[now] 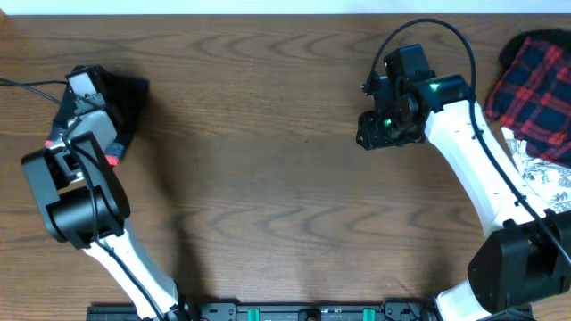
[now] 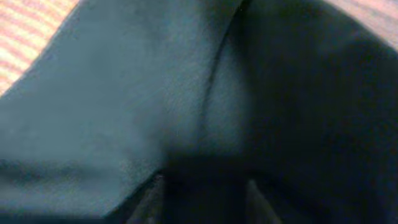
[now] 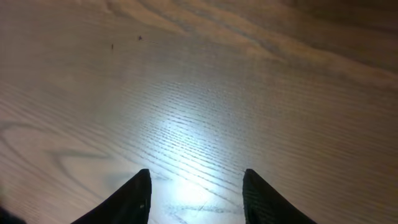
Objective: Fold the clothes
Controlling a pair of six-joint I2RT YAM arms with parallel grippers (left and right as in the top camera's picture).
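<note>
Black soft-fabric trousers (image 1: 129, 96) lie as a compact bundle at the far left of the wooden table (image 1: 268, 178), largely under the left arm, with a small patch of red-orange edging (image 1: 111, 159) showing at the side nearer the robot. The left gripper (image 2: 200, 200) sits directly over this bundle. Its wrist view is filled with dark cloth, and the two fingers (image 2: 146, 199) are dim shapes at the lower edge. They appear parted, with no fold visibly pinched between them, though the gloom leaves some doubt. The right gripper (image 3: 196, 194) hovers well apart from the trousers over bare wood in the right half of the table, fingers spread and nothing between them. A red-and-black plaid garment (image 1: 535, 80) and a white floral-print cloth (image 1: 553, 183) lie at the right edge and are no part of the job. In the inspector's judgement the trousers are light, limp and without stiffness: they will drape and sag from any grip point, slide readily on the smooth wood, and bunch if pushed. A pinch should gather one layer or a firm hem, not a loose crest. The waistband edging is the best-marked hold, but the leg hems cannot be made out in the bundle. As it lies, the bundle looks compact, though fold quality cannot be confirmed beneath the arm.
</note>
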